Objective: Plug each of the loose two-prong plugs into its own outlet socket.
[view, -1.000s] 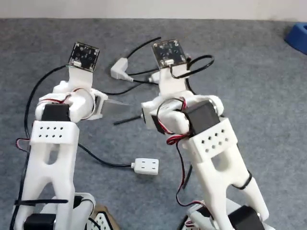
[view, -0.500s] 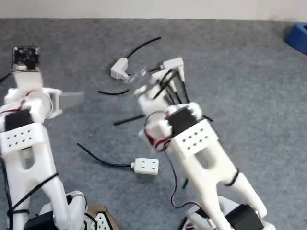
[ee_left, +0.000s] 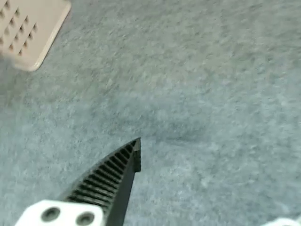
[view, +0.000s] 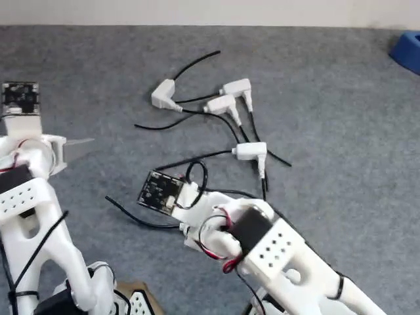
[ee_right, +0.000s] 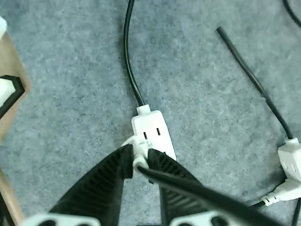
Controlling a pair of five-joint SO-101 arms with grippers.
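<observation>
Insertion step: the right end effector [ee_right: 138,153], clamped on a plug [ee_right: 139,161], sits at the socket [ee_right: 153,132]; next, align prongs and press in.

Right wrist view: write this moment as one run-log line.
right gripper: shut on plug | plug: at outlet socket, seating unclear | left gripper: over carpet

The right tool [ee_right: 138,151] pinched a plug [ee_right: 137,161], mostly hidden between its fingers [ee_right: 101,183], which also covered the socket's [ee_right: 151,129] near end. From above, the right arm [view: 262,243] covered that socket. A blue thing [view: 408,49] was cut off at the surface's [view: 341,98] far right corner.
</observation>
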